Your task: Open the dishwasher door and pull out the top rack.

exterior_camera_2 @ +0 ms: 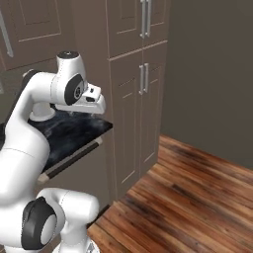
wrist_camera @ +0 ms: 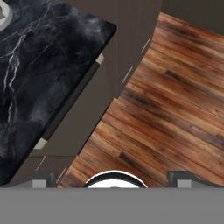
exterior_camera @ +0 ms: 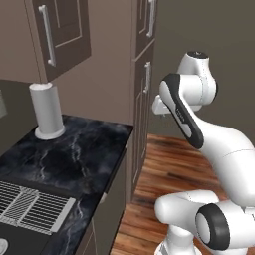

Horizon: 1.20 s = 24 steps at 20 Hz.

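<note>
The dishwasher door (exterior_camera_2: pixel 81 175) is a grey-brown panel under the black marble counter (exterior_camera: pixel 74 149), standing shut. Its slim dark bar handle (exterior_camera_2: pixel 69 160) runs along its top edge, just below the counter lip. From above, the hand view shows the door (wrist_camera: pixel 83 118) and the handle (wrist_camera: pixel 70 103). My gripper (wrist_camera: pixel 116 178) hangs high over the counter's corner and the floor, pointing down, well above the handle. Its fingertips (wrist_camera: pixel 43 179) stand wide apart and hold nothing. The top rack is hidden.
A white paper towel roll (exterior_camera: pixel 47 110) stands at the back of the counter. A metal cooktop grate lies near its front. Tall brown cabinets (exterior_camera_2: pixel 133 99) rise right of the dishwasher. Wooden floor (exterior_camera_2: pixel 188 197) spreads in front.
</note>
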Available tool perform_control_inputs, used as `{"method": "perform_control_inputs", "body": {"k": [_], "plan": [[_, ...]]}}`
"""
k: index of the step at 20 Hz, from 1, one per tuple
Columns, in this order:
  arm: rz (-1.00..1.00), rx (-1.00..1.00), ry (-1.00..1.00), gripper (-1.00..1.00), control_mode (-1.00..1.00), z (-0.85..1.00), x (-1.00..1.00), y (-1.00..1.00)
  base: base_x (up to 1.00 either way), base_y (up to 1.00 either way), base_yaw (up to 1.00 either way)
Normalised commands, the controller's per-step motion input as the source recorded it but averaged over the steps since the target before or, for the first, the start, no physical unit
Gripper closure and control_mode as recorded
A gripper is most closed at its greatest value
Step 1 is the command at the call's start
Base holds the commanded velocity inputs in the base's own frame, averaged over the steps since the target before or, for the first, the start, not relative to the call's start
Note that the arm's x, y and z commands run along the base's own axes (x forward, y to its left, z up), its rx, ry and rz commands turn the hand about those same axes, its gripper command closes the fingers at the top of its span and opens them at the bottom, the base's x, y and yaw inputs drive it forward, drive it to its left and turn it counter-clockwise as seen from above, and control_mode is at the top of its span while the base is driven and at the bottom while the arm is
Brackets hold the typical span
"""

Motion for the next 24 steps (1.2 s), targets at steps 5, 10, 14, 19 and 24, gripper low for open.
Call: {"method": "perform_control_inputs", "body": {"k": [5, 10, 14, 19, 24], "plan": [[0.0, 0.0, 0.0, -1.0, 1.0, 0.0, 0.0, 0.0, -0.34, 0.0, -0.17], [0.0, 0.0, 0.0, -1.0, 1.0, 0.0, 0.0, 0.0, -0.32, 0.02, -0.16], [0.0, 0.0, 0.0, -1.0, 1.0, 0.0, 0.0, 0.0, -0.36, 0.08, -0.15], [0.0, 0.0, 0.0, -1.0, 1.0, 0.0, 0.0, 0.0, -0.49, 0.12, -0.14], [0.0, 0.0, 0.0, -1.0, 1.0, 0.0, 0.0, 0.0, -0.36, 0.19, -0.12]]}}
